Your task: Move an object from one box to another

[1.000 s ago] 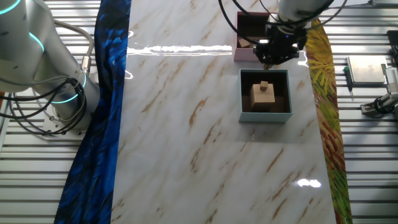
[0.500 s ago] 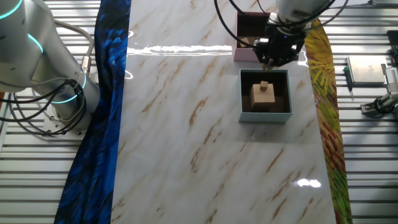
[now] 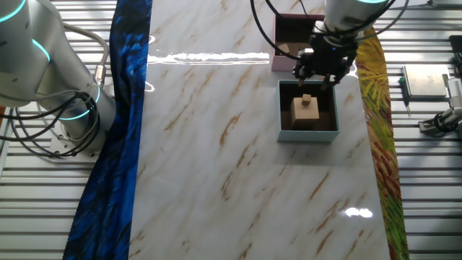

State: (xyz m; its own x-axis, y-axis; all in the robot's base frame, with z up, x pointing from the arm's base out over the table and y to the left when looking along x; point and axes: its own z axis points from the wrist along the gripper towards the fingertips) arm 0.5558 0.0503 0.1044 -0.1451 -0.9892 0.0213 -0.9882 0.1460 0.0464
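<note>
Hovering over the 12 o'clock wall of the grey-blue square box (image 3: 309,133), the black claw (image 3: 318,78) hangs unclenched above a tan wooden block (image 3: 306,110); the pink-walled box (image 3: 283,45) sits just beyond on the marble counter (image 3: 216,144).

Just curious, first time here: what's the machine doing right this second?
Pincer above grey-blue box, jaw state unclear. Wooden block inside, untouched. Pink box right behind. Nothing in the way.

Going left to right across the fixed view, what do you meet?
White robot base with glowing teal rings → blue patterned cloth strip → white marble-patterned tabletop → pale grey-blue square box holding tan wooden blocks → yellow-green leaf-patterned cloth strip → flat grey square device
</note>
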